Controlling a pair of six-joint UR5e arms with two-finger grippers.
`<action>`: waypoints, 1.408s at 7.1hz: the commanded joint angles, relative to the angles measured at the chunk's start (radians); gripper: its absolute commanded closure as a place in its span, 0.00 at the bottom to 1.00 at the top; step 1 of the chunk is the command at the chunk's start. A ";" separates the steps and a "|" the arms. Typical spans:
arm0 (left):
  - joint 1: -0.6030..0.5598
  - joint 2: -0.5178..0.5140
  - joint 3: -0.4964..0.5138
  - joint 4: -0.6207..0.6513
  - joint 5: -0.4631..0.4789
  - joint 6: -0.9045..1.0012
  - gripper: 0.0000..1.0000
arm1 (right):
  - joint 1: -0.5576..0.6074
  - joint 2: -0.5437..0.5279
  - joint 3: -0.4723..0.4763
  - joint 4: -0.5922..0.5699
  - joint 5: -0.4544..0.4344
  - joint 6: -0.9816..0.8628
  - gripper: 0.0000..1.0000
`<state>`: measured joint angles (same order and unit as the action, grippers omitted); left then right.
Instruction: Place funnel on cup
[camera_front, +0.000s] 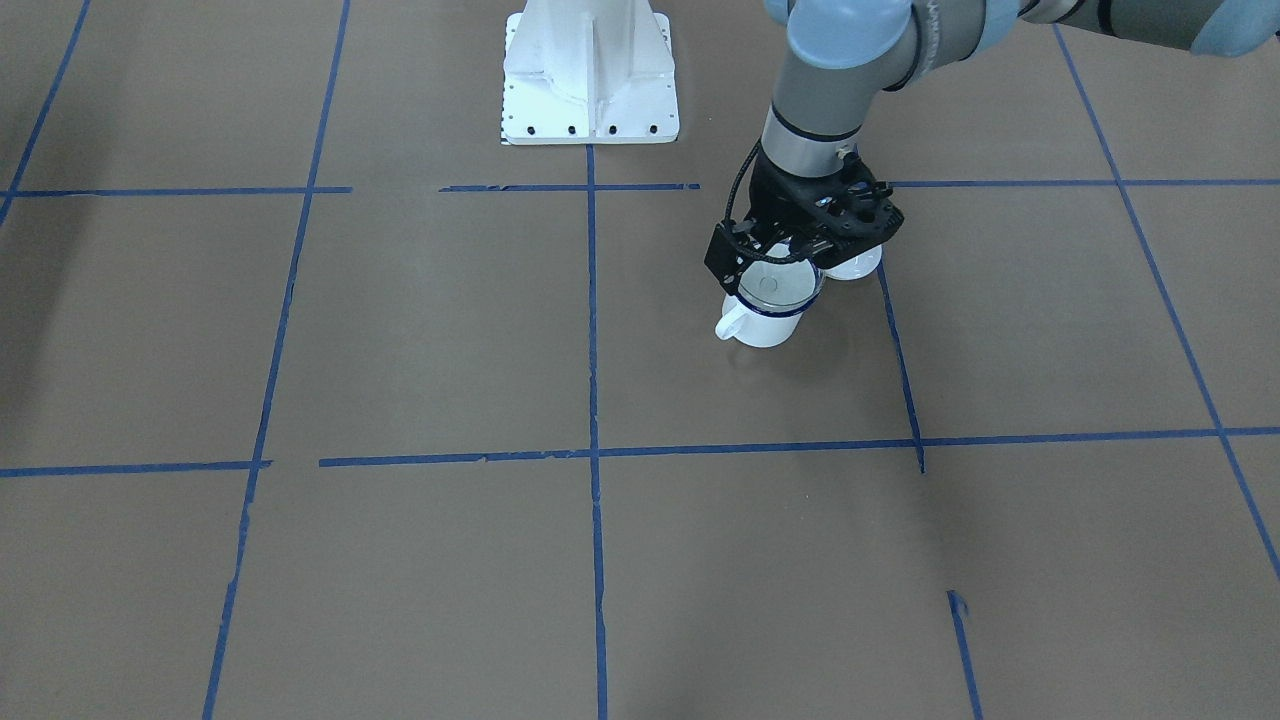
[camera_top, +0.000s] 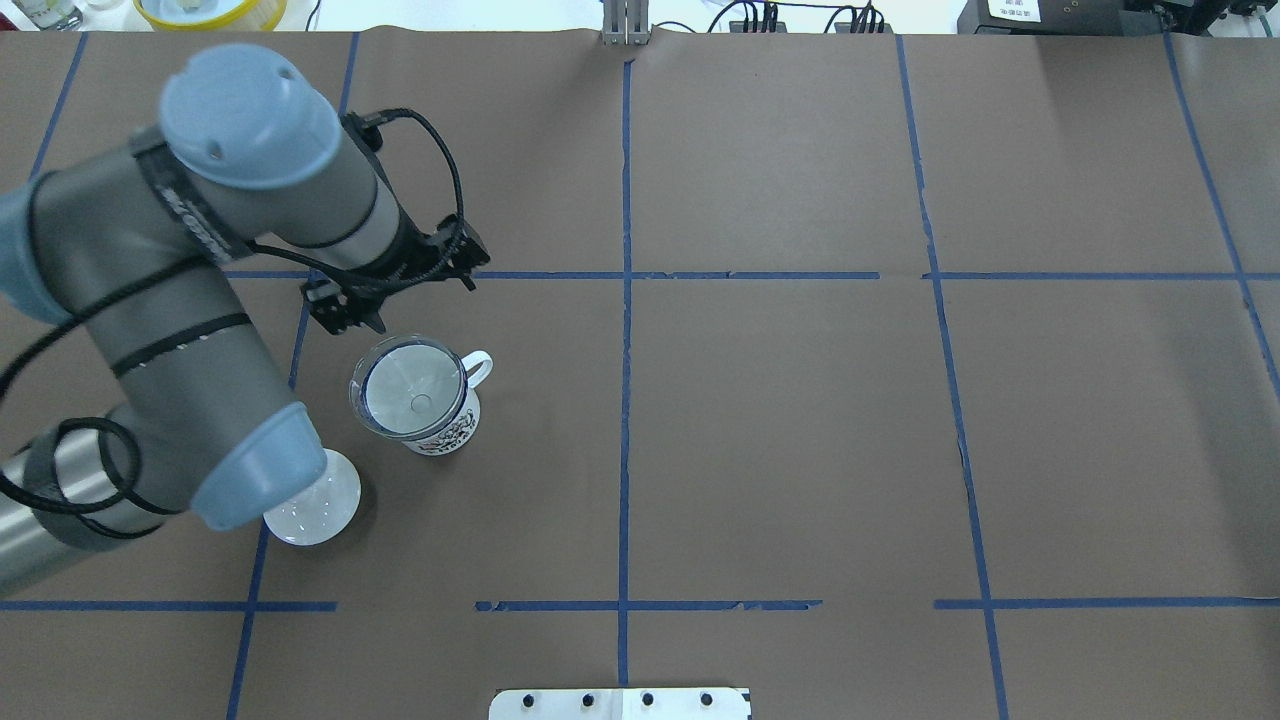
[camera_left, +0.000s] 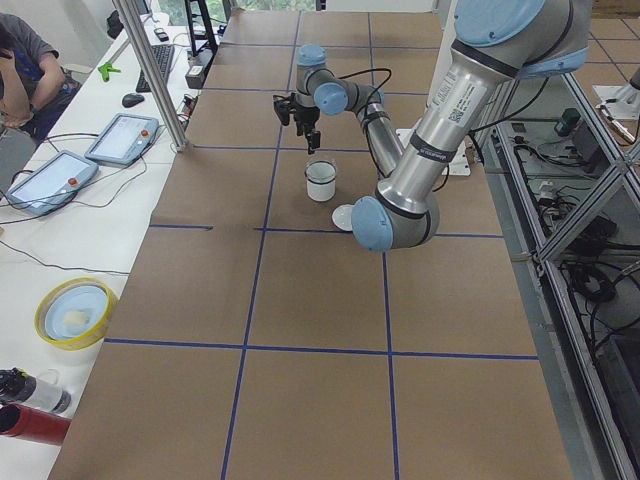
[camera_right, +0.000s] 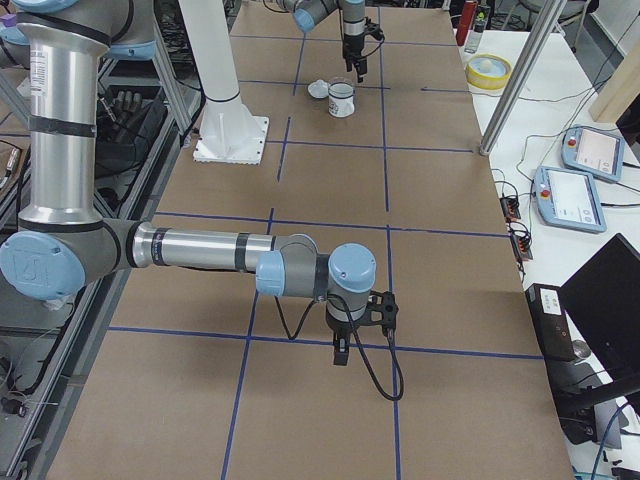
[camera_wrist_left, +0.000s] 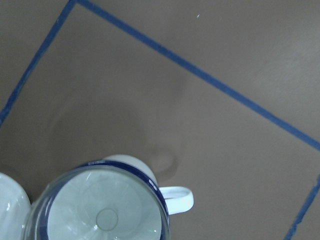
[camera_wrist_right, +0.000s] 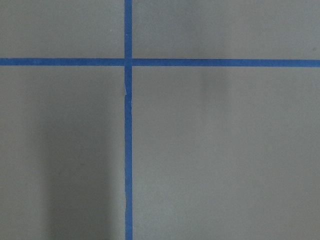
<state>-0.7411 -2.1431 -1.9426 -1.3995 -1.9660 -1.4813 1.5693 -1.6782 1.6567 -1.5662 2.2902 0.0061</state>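
Left gripper (camera_top: 350, 322) is seen empty, jaws parted, above the table; the white enamel mug (camera_top: 445, 430) is found at its 5 o'clock overhead, clear funnel (camera_top: 408, 392) already seated upright in it, spout down. Right gripper (camera_right: 341, 352) is parked well away, jaws open

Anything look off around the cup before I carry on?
Nothing stands out. The funnel sits level on the upright cup, and no spill or damage shows. A white lid lies beside the cup, apart from it.

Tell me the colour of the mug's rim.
Dark blue, on a white mug; the left wrist view shows it best.
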 joint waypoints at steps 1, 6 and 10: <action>-0.174 0.127 -0.073 -0.007 -0.014 0.361 0.00 | 0.000 0.000 0.000 0.000 0.000 0.000 0.00; -0.753 0.478 0.038 -0.012 -0.246 1.458 0.00 | 0.000 0.000 -0.001 0.000 0.000 0.000 0.00; -0.900 0.618 0.267 -0.042 -0.289 1.624 0.00 | 0.000 0.000 0.000 0.000 0.000 0.000 0.00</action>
<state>-1.6260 -1.5669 -1.7255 -1.4182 -2.2429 0.1318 1.5693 -1.6782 1.6562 -1.5662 2.2902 0.0062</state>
